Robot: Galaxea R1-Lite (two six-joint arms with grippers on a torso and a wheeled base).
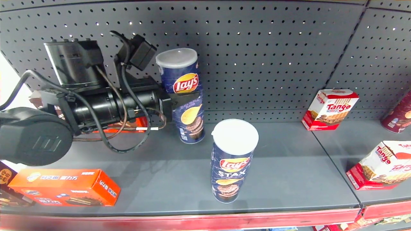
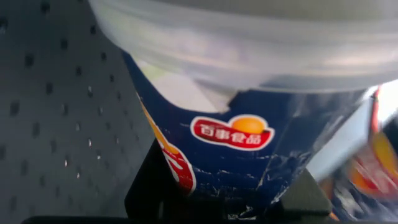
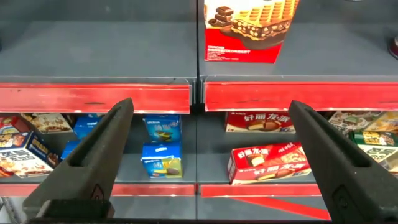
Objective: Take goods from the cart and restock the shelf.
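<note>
In the head view, our left gripper (image 1: 185, 96) is clamping a chip can (image 1: 179, 72) roughly upright near the back of the shelf (image 1: 289, 166), behind a second can (image 1: 232, 166) standing in front, so we are judging restocking partly done, with release pending. In the left wrist view, the chip can (image 2: 249, 155) is sitting between dark fingers (image 2: 149, 193). In the right wrist view, our right gripper (image 3: 210, 104) is hanging wide open, facing red-edged shelf tiers (image 3: 93, 96).

navy can (image 1: 189, 117), orange box (image 1: 64, 186), grey shelf (image 1: 289, 160)
</note>
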